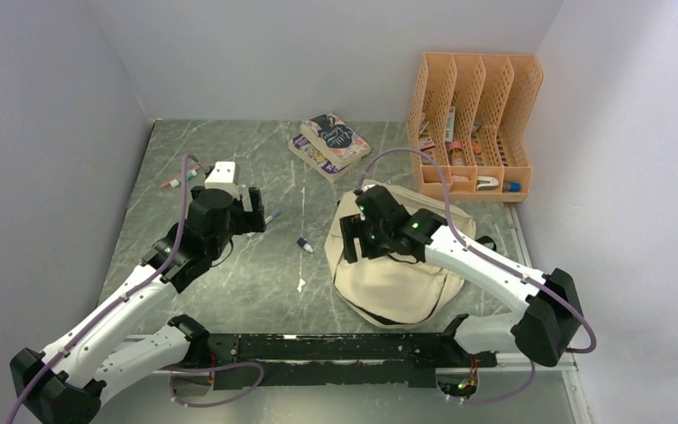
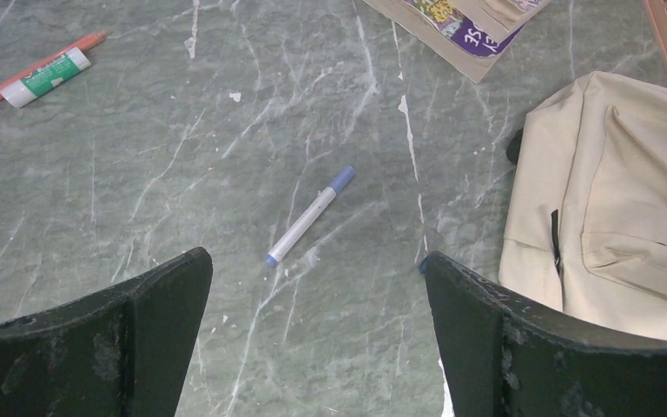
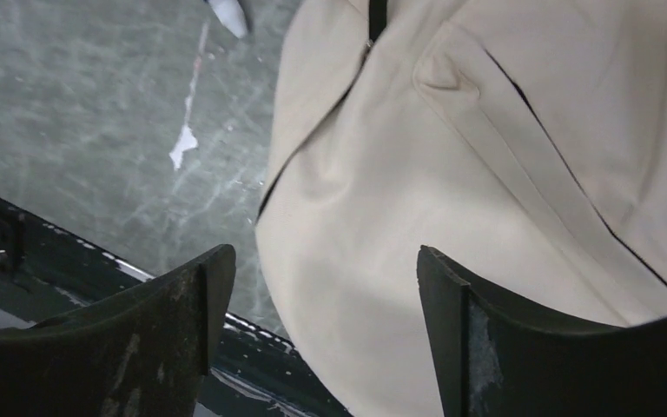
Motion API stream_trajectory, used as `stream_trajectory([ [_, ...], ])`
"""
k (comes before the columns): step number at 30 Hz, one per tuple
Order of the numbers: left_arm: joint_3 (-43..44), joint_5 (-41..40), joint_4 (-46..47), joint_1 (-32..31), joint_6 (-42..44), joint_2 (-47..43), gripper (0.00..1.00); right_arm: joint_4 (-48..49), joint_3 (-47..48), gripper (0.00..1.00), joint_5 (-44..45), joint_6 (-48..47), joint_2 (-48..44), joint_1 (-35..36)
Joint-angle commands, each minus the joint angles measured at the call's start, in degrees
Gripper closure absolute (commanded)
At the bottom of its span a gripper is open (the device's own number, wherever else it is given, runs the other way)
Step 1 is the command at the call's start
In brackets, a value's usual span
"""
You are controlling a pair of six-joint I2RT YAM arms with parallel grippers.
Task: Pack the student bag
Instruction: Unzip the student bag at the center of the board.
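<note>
**While both claws stand open: student bag flat on the tabletop**

As the wrist views show, the L claw (image 2: 313, 265) has its jaws spread wide w/ nothing btwn them. It hangs over bare tabletop (image 2: 139, 174), and a blue-capped pen (image 2: 308, 217) lies just ahead of its fingertips. Farther out to the L, a white-and-green marker (image 2: 48, 74) and an orange pen (image 2: 17, 87) lie side by side.

The R claw (image 3: 323, 261) also has its jaws apart and grips nothing. It is poised over the near-L part of the student bag (image 3: 486, 174); whether the fingers touch the fabric cannot be told.

The bag is cream w/ black zip lines. It lies flat on the R half of the tabletop, btwn the R arm's base and the orange file organizer (image 1: 472, 124), w/ its near edge close to the black rail (image 1: 335, 346).

- **Scrap:** a white scrap (image 3: 182, 143) lies on the tabletop just L of the bag.
- **Small item:** a blue-capped item (image 1: 305, 245) sits btwn pen and bag.
- **Books:** stacked books (image 1: 329, 144) lie at back centre.
- **Organizer:** it stands upright in the back R corner, w/ small items in its slots.
</note>
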Motion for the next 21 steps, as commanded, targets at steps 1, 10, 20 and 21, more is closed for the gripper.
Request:
stream_trajectory([
  [1, 0.16, 2.32, -0.17, 0.96, -0.43, 0.08, 0.03, 2.12, -3.20, 0.23, 4.00, 4.07, -0.52, 1.02],
  [10, -0.18, 4.41, 0.52, 0.99, -0.03, -0.04, 0.06, 8.35, -3.57, 0.26, 11.36, 4.53, 0.43, 1.01],
  [20, -0.04, 5.82, 0.44, 1.19, 0.20, 0.88, 0.08, 19.39, 0.46, 0.40, 9.42, -3.88, 11.31, 1.02],
  [21, -0.09, 5.72, 0.44, 1.20, 0.20, 0.85, 0.09, 20.08, 0.81, 0.41, 9.27, -4.19, 12.39, 0.98],
])
